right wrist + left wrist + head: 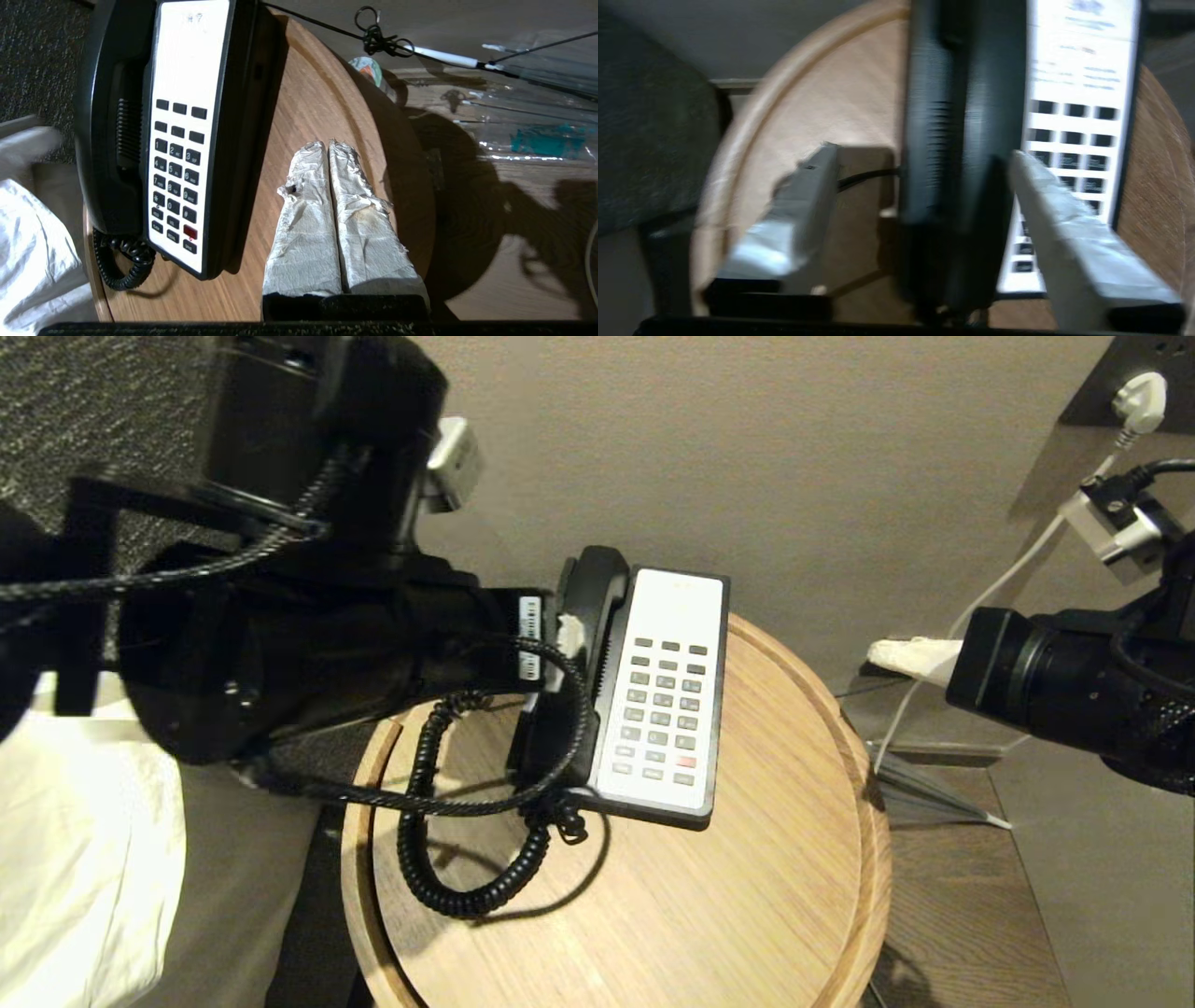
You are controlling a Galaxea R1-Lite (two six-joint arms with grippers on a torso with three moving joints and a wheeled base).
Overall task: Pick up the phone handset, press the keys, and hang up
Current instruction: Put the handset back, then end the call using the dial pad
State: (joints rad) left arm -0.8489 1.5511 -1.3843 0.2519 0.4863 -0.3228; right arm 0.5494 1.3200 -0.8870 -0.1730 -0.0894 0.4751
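Left arm housing fills the head view's near left; its left end effector (560, 644) sits at the phone handset (583, 644), which lies in the cradle of the phone base (667, 695) near the far edge of the surface (747, 915). Left wrist view: fingers (1064, 224) stand apart, straddling the handset (962, 163) without clamping it; a sideways drift could knock it off the cradle or snag the coiled cord (439, 859). Right wrist view: the right end effector (329, 154) hangs closed over the surface's right edge.
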